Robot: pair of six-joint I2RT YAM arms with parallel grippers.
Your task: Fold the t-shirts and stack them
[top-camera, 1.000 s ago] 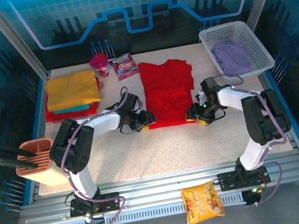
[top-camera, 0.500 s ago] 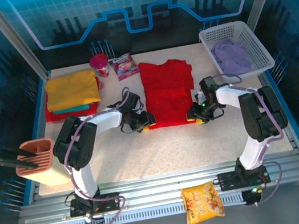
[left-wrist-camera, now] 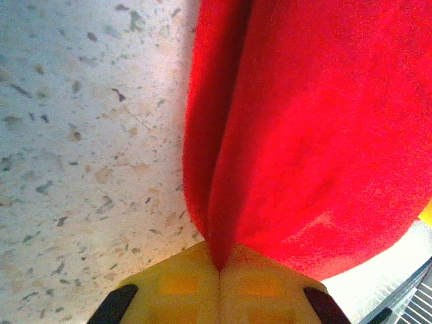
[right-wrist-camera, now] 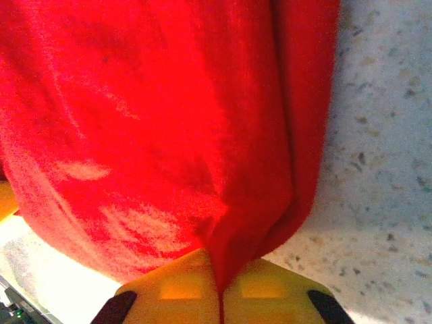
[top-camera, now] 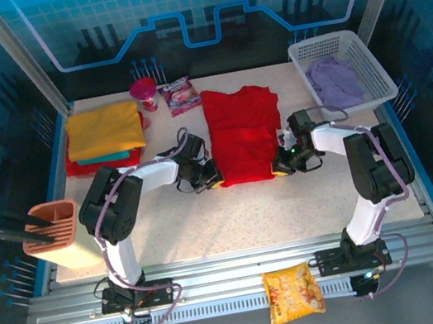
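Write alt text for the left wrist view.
The left end effector, shut, pinches an edge of the red shirt between its yellow fingers. Speckled table shows at the left.

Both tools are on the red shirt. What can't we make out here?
- Left wrist: how many layers of the red t-shirt the left tool pinches; cloth bunches at its tips.
- Right wrist: same for the right tool; frame edges crop the shirt.
- Top view: fold of the teal t-shirt, covered by the yellow t-shirt.
- Top view: shape of the lilac t-shirt; crumpled in the basket, too small.
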